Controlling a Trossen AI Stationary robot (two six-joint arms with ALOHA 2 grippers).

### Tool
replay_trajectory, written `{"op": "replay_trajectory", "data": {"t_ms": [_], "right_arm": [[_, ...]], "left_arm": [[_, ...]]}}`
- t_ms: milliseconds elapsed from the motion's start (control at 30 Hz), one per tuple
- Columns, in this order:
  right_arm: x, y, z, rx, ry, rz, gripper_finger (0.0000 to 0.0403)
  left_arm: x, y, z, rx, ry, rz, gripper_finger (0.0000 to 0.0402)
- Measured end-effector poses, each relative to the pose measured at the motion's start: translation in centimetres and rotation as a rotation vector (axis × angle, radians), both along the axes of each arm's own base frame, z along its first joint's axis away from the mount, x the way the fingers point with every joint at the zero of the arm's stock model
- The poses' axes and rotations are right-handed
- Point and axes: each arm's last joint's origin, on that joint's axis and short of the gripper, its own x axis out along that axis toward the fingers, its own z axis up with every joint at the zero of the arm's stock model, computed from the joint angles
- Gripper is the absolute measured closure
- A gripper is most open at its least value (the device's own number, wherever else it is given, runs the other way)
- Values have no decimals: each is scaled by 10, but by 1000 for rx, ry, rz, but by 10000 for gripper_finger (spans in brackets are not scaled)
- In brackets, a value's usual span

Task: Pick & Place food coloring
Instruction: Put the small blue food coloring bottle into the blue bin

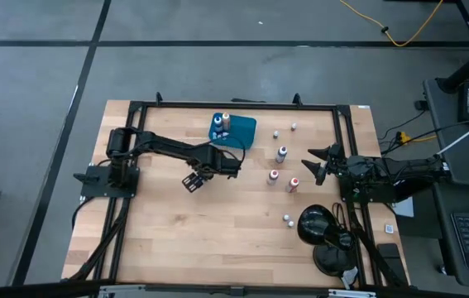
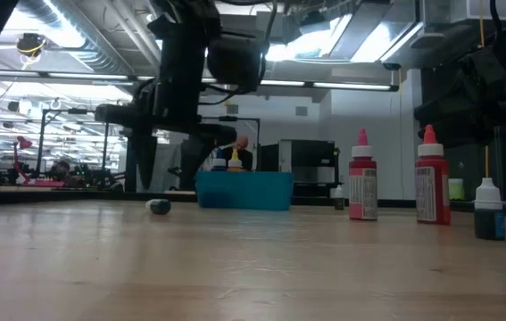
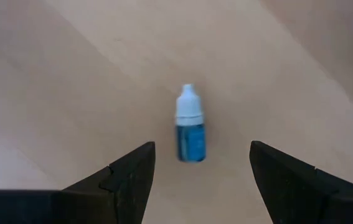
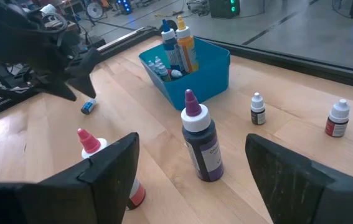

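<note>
A tiny blue food coloring bottle (image 3: 190,134) with a white cap lies on its side on the bare wood. My left gripper (image 3: 201,148) hangs open above it, one finger to each side, touching nothing. The low view shows this bottle (image 2: 158,206) on the table under my left gripper (image 2: 165,169). A teal tray (image 1: 243,132) holds several bottles upright. More food coloring bottles stand right of the tray, among them a purple one (image 4: 200,146) and two red ones (image 2: 362,187) (image 2: 431,183). My right gripper (image 1: 317,165) waits open near the right edge.
Small vials (image 1: 275,134) (image 1: 294,127) stand near the far edge, and two more (image 1: 289,221) nearer the front. A black round object (image 1: 317,228) sits at the near right corner. A black frame (image 1: 234,106) rims the table. Bare wood lies at the near left.
</note>
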Motion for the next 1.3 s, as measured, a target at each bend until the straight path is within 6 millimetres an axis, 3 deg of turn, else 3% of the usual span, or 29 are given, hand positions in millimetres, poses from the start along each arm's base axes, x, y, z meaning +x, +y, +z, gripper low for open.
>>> {"op": "replay_trajectory", "data": {"t_ms": [600, 1133, 1300], "right_arm": [[0, 0, 0, 0, 0, 0, 108], [0, 0, 0, 0, 0, 0, 108], [0, 0, 0, 0, 0, 0, 108]], "left_arm": [[-18, -1, -23, 8, 84, 15, 148], [-17, 6, -35, 22, 16, 23, 149], [-17, 5, -36, 14, 9, 19, 171]]}}
